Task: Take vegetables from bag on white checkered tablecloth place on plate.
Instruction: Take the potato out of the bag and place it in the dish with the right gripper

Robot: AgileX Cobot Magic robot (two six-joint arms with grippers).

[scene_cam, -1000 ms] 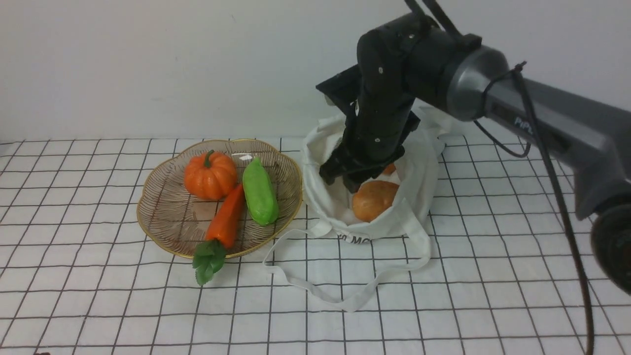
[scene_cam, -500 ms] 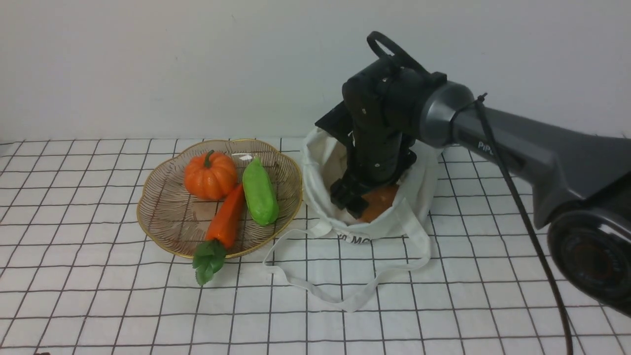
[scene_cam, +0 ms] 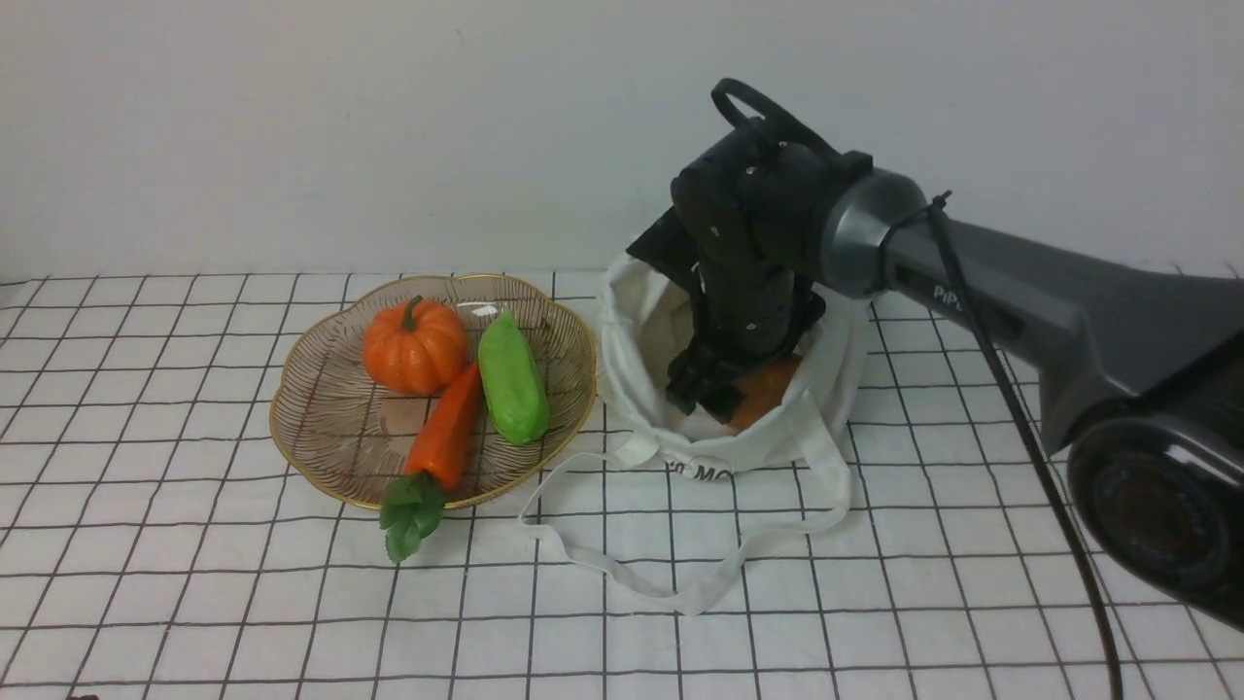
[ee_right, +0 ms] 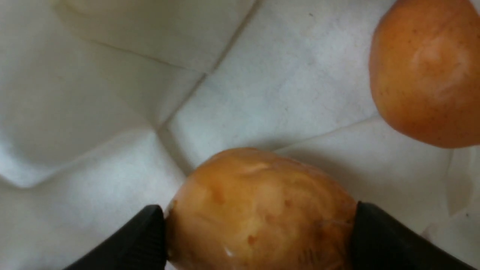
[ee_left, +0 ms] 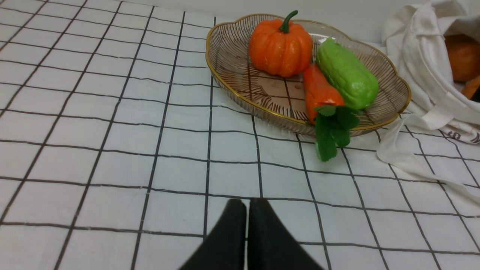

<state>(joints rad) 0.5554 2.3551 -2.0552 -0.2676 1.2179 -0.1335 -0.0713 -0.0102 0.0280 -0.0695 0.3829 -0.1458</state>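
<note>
- Potato (ee_right: 258,202), tan-orange and mottled, lies on the white cloth floor inside the bag (scene_cam: 637,321), which sits by the middle of the tablecloth's (scene_cam: 194,603) far edge.
- The right gripper (ee_right: 257,232) reaches down through the bag's mouth. Its jaws are spread wide and stand at the potato's two flanks, not yet gripping it.
- A second orange lump (ee_right: 427,71) rests apart from the potato, deeper in the bag, with bare cloth between them.
- The bag's rim stands up around the gripper on every side, so the only free way is upward.
- The strap handles (scene_cam: 680,593) trail loose toward the tablecloth's near edge.
- The plate (scene_cam: 326,428) sits just beside the bag, toward the tablecloth's left edge, and their rims almost touch.
- The plate holds a pumpkin (scene_cam: 415,345), a carrot (scene_cam: 447,428) and a green pod (scene_cam: 512,377). The carrot's leaves hang over the near rim. Bare glass remains along the plate's left side.
- The tablecloth lies open along its near and left edges.
- The left gripper (ee_left: 246,225) hovers low over that open cloth, its jaws pressed together and holding nothing.
- One second ago the right gripper hung above the bag's mouth and the potato showed whole. Now the gripper has sunk inside and hides most of the potato from the front.
- The plate and its three vegetables have not shifted.
</note>
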